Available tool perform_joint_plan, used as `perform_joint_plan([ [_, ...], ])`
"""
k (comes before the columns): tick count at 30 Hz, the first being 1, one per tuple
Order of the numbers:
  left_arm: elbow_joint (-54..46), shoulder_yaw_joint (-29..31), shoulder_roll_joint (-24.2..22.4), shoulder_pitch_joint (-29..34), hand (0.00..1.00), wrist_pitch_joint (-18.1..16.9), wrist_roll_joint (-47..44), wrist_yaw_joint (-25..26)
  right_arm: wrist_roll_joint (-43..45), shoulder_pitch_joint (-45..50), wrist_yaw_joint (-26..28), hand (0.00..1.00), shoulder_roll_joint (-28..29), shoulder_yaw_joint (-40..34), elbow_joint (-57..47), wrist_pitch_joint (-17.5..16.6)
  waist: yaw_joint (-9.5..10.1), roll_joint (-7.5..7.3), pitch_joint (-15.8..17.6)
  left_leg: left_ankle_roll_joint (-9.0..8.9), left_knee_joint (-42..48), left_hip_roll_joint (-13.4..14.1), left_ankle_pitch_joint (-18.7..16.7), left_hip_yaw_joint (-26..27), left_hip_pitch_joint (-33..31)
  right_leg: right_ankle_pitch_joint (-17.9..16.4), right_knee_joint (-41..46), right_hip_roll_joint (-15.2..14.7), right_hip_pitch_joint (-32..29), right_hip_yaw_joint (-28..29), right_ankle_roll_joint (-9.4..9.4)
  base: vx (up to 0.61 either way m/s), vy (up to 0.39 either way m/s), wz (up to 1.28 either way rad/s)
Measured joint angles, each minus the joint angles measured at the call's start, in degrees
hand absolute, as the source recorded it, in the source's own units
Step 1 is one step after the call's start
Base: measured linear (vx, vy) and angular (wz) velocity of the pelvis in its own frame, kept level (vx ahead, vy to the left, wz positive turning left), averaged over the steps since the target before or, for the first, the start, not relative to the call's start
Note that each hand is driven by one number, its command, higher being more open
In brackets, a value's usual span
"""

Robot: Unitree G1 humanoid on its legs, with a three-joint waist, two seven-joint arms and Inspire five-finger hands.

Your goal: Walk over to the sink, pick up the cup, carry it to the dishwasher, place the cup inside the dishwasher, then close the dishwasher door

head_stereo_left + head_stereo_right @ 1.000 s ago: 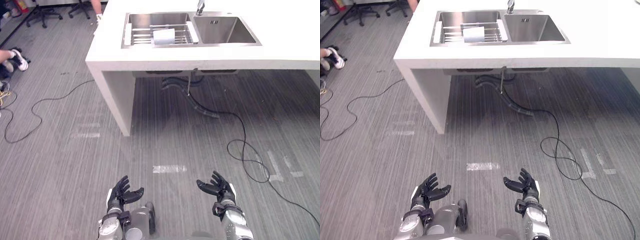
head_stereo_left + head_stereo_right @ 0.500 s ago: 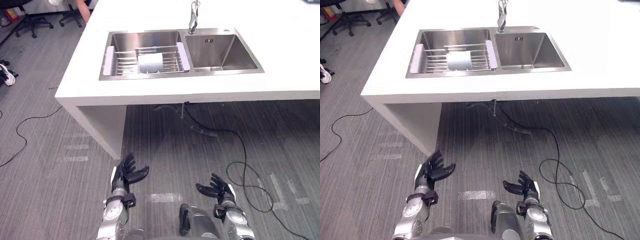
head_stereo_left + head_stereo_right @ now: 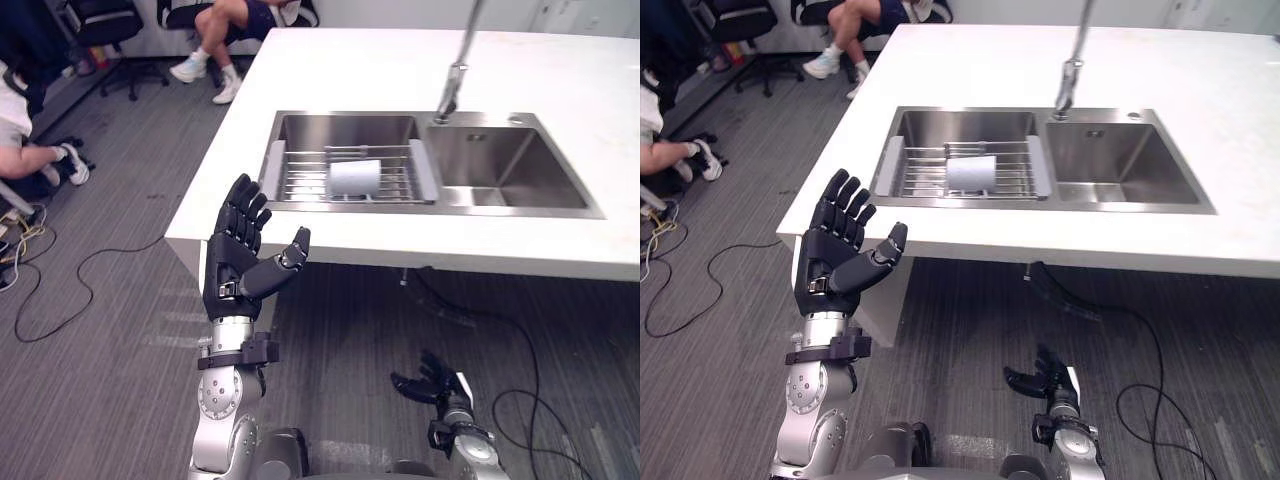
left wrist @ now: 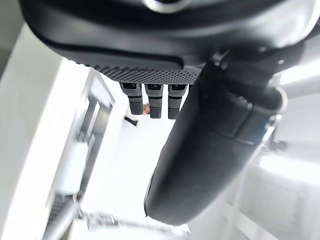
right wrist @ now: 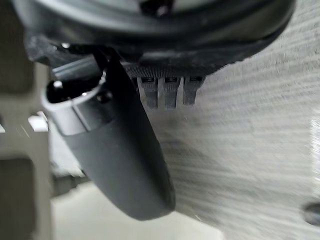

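Seated person's legs (image 3: 232, 25) beside office chair (image 3: 100, 22)

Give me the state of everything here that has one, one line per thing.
cup: lying on its side on the rack, not held.
rack: set across the sink basin farther from the faucet's drain side, carrying the cup.
faucet: no stream falling into the sink.
left hand: open, held up near the counter's corner, holding nothing.
right hand: open, low over the floor, holding nothing.

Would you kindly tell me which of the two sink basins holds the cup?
The left basin, fitted with a wire rack; the white cup lies on its side on it. The right basin has no rack.
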Motion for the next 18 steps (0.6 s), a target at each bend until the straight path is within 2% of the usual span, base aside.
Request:
perform_joint_plan([
  [1, -0.01, -0.48, 0.54, 0.01, 0.90, 0.09, 0.01, -0.01, -0.53, -0.62, 0.21, 0.90, 0.17, 0.02, 0.46, 0.01, 0.08, -0.23, 0.04, 0.18, -0.04, -0.36, -0.85, 0.48, 0.63, 0.12, 0.25, -0.36, 0.18, 0.86, 0.06, 0.22, 0.117, -0.37],
  [3, -0.11, -2.20, 1.47, 0.35, 0.90, 0.24, 0.05, -0.21, -1.41, -1.24, 0.83, 0.90, 0.32, -0.05, 0.32, 0.00, 0.41, -0.28, 0.09, 0.01, 0.05, -0.01, -3.66, 2.92, 3.43, -0.41, 9.36, -0.42, -2.69, 3.18, 0.81, 0.22, 0.121, -0.60],
  [4, -0.46, -3.09, 2.16, 0.36, 0.90, 0.57, 0.14, -0.29, -1.59, -1.51, 1.07, 0.90, 0.54, -0.05, -0.09, 0.00, 0.40, -0.86, 0.38, 0.06, -0.14, 0.21, -4.70, 4.19, 5.20, -0.43, 18.07, -0.94, -6.29, 4.04, 2.40, 0.20, 0.054, -0.46],
  [5, -0.85, -5.00, 4.08, 0.35, 0.90, 0.86, 0.90, -0.52, -1.97, -0.75, 1.19, 0.90, 1.35, -0.12, -0.36, -0.01, -0.79, -2.71, 0.73, 0.45, 0.31, -0.61, -6.57, 4.94, 8.35, 1.32, 33.05, -2.92, -11.88, 4.99, 5.63, 0.17, -0.010, -0.24],
  [6, -0.85, -5.79, 4.63, 0.35, 0.90, 1.25, 1.53, -0.72, -2.01, -0.04, 1.20, 0.90, 1.62, -0.14, -0.38, 0.00, -1.31, -3.24, 0.51, 0.48, 0.59, -0.70, -7.25, 4.84, 9.31, 1.17, 36.60, -3.18, -13.22, 4.95, 5.33, 0.25, -0.037, -0.02],
  [7, -0.91, -6.39, 4.82, 0.37, 0.90, 1.71, 2.48, -1.13, -2.02, 0.83, 1.22, 0.90, 1.95, -0.14, -0.38, 0.08, -1.80, -3.39, 0.44, 0.43, 0.80, -0.59, -8.44, 4.85, 10.62, 0.40, 39.65, -3.42, -15.14, 4.44, 3.84, 0.21, -0.056, 0.04],
  [8, -1.41, -6.88, 4.64, 0.36, 0.90, 1.97, 3.72, -1.39, -2.02, 1.27, 1.37, 0.90, 2.38, -0.15, -0.39, 0.31, -2.30, -4.09, 0.01, -0.12, 0.84, -0.18, -9.44, 4.85, 11.86, -0.87, 40.17, -3.83, -17.65, 2.75, 1.53, 0.27, -0.104, -0.03],
  [9, -2.06, -6.88, 4.61, 0.36, 0.90, 2.10, 4.09, -1.44, -2.03, 1.30, 1.46, 0.90, 2.56, -0.15, -0.54, 0.37, -2.49, -4.23, -0.07, -0.28, 0.89, 0.13, -10.01, 4.85, 12.21, -1.41, 39.48, -3.90, -18.90, 1.79, 0.57, 0.29, -0.158, -0.03],
  [10, -3.14, -6.76, 4.41, 0.28, 0.90, 2.09, 4.65, -1.46, -2.03, 1.57, 1.68, 0.90, 2.80, -0.15, -1.45, 0.52, -2.76, -4.34, -0.15, -1.77, 1.30, 1.07, -10.68, 4.83, 12.82, -2.42, 36.48, -3.78, -20.75, -0.41, -1.19, 0.36, -0.232, -0.06],
  [11, -4.36, -6.49, 4.21, 0.14, 0.90, 2.07, 4.68, -1.39, -2.02, 2.30, 2.14, 0.90, 2.85, -0.15, -3.33, 0.63, -2.85, -4.63, -0.39, -3.66, 2.27, 2.35, -12.15, 4.70, 13.54, -2.54, 29.68, -3.17, -21.77, -2.69, -2.91, 0.32, -0.225, -0.03],
  [12, -4.60, -6.42, 4.22, 0.03, 0.90, 1.99, 4.71, -1.39, -2.01, 2.81, 2.26, 0.90, 2.90, -0.14, -4.15, 0.61, -2.87, -5.10, -0.70, -4.55, 2.89, 2.61, -12.83, 4.44, 13.65, -1.08, 25.34, -2.73, -21.58, -3.12, -4.21, 0.35, -0.249, 0.07],
  [13, -3.83, -6.29, 3.98, -0.43, 0.90, 1.80, 5.00, -1.39, -2.00, 3.08, 2.29, 0.90, 2.43, -0.27, -4.63, 0.63, -3.25, -4.12, -0.90, -5.67, 3.98, 3.46, -13.84, 3.16, 13.57, 0.14, 24.19, -1.67, -20.81, -3.85, -4.83, 0.35, -0.218, 0.10],
  [14, -3.57, -6.15, 2.91, -0.42, 0.90, 2.78, 6.35, -1.22, -2.00, 3.06, 2.14, 0.90, 1.49, -0.31, -4.79, 0.70, -3.25, -2.29, -1.52, -5.84, 2.31, 4.66, -13.01, 1.70, 13.90, -0.09, 22.97, -0.02, -19.98, -4.69, -5.44, 0.33, -0.200, 0.05],
  [16, -3.21, -6.03, 2.13, -1.07, 0.90, 2.81, 8.12, -1.24, -1.91, 3.28, 2.12, 0.90, 0.84, -0.79, -5.30, 0.70, -3.54, -1.42, -2.07, -5.85, -1.83, 4.81, -10.78, 0.57, 16.10, -0.70, 21.68, 0.85, -18.68, -5.56, -6.48, 0.31, -0.156, 0.05],
  [18, -2.22, -6.08, 1.14, -2.53, 0.90, 2.95, 9.24, -1.24, -1.87, 4.98, 1.97, 0.90, 0.56, -1.88, -6.72, 0.70, -3.83, -0.77, -2.28, -6.97, 0.11, 5.98, -8.71, -0.37, 16.21, -0.99, 19.35, 1.49, -15.57, -7.28, -6.91, 0.30, -0.140, 0.28],
])
